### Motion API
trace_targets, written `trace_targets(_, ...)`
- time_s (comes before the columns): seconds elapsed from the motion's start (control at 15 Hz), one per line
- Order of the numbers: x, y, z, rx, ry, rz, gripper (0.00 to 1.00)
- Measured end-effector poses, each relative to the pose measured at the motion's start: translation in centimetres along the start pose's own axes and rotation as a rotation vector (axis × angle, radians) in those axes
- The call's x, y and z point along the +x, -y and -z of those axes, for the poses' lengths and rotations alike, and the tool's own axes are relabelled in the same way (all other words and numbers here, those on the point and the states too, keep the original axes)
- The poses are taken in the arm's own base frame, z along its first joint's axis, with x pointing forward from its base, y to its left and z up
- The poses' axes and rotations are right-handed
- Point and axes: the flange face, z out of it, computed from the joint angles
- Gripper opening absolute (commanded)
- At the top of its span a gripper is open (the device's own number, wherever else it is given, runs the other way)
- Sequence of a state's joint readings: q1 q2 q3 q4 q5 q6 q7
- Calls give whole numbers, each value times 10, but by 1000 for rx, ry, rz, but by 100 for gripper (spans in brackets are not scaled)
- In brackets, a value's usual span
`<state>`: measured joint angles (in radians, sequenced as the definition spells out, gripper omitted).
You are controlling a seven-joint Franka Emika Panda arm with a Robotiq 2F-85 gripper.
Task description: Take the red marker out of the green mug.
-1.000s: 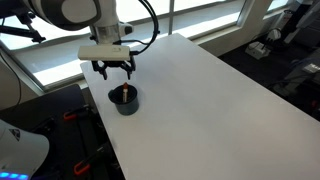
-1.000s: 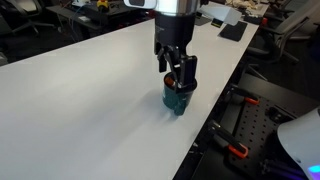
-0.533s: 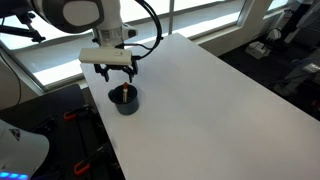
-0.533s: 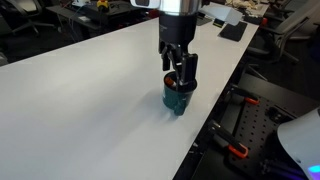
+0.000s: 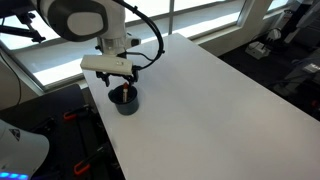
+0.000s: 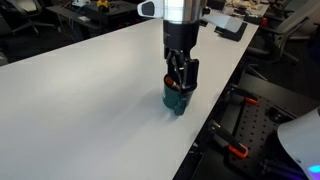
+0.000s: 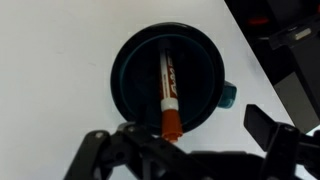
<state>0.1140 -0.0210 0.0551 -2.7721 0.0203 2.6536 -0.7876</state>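
The green mug [image 7: 135, 75] is dark teal and fills the middle of the wrist view, its handle [image 7: 229, 95] to the right. The red marker [image 7: 169, 92], a white barrel with a red-orange cap, leans inside it with the cap over the near rim. My gripper [image 7: 180, 145] is open, its dark fingers spread either side of the cap without touching it. In both exterior views the gripper [image 5: 121, 82] [image 6: 180, 76] hangs straight above the mug [image 5: 125, 103] [image 6: 177, 100], its fingertips at the rim. The marker's tip [image 5: 124, 93] shows between them.
The mug stands on a white table [image 5: 200, 100] close to its edge [image 6: 205, 125]. Beyond that edge are black frames with red clamps [image 6: 238, 150]. Windows and office clutter lie behind the table.
The gripper has come down toward the mug, so its fingertips now reach the rim. The mug and the marker have not moved.
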Motion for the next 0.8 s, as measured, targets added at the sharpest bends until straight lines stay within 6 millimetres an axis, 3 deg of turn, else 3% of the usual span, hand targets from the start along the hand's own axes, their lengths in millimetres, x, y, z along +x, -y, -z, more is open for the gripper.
trace_targets(0.07, -1, -1, -2, -1, -1, 0, 83)
trace_targets(0.13, -2, -2, -5, 0, -1, 4, 88)
trace_targets(0.8, -12, -13, -21, 9, -2, 27, 88)
